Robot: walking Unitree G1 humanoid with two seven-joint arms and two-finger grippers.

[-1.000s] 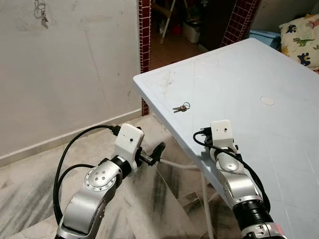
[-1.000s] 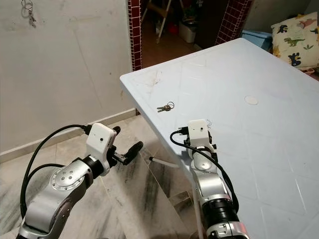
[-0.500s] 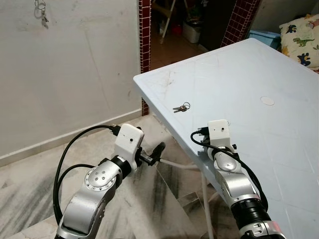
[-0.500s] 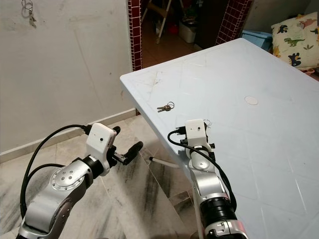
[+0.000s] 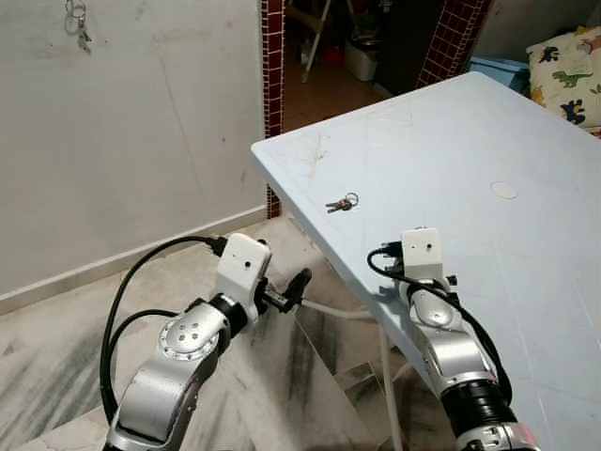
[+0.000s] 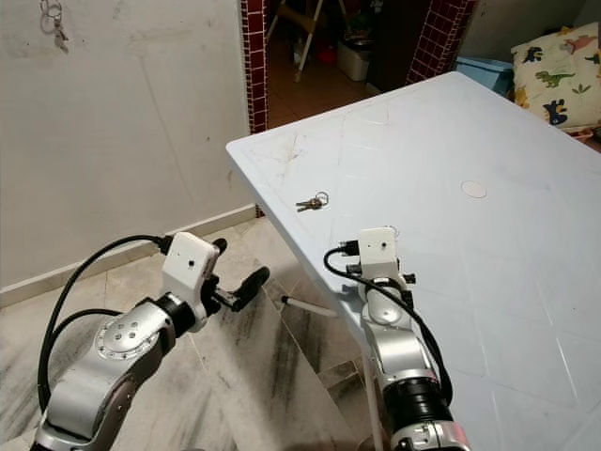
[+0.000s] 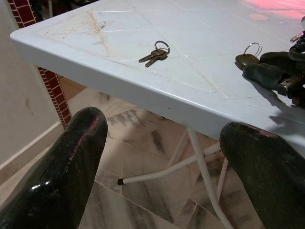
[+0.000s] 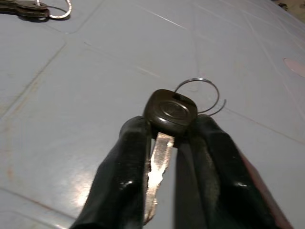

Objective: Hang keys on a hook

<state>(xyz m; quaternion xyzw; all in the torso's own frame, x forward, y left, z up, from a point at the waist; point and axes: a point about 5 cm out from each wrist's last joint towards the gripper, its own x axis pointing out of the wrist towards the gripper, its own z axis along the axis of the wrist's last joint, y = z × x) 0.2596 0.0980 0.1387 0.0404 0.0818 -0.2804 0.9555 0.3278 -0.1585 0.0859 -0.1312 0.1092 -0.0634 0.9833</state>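
Down at the table's near edge, the right gripper [image 8: 167, 143] has its two black fingers pinched on a black-headed key [image 8: 170, 113], blade tucked back between them and the wire ring [image 8: 200, 95] sticking out free in front. That ring is what has to catch the hook, so I'd say keep the squeeze firm on the plastic head and don't let the key twist as it lifts off the white table [image 5: 488, 141]. Off to the side, the left gripper [image 5: 286, 289] hangs past the table edge over the marble floor, fingers [image 7: 62, 167] spread wide and carrying nothing. Further up the tabletop a second bunch of keys [image 5: 342, 203] lies flat, untouched, well apart from the right gripper. Far off on the grey wall, high up, some keys [image 5: 77, 21] already hang, so the hook is likely there: a turn and a careful approach, leading with the ring.
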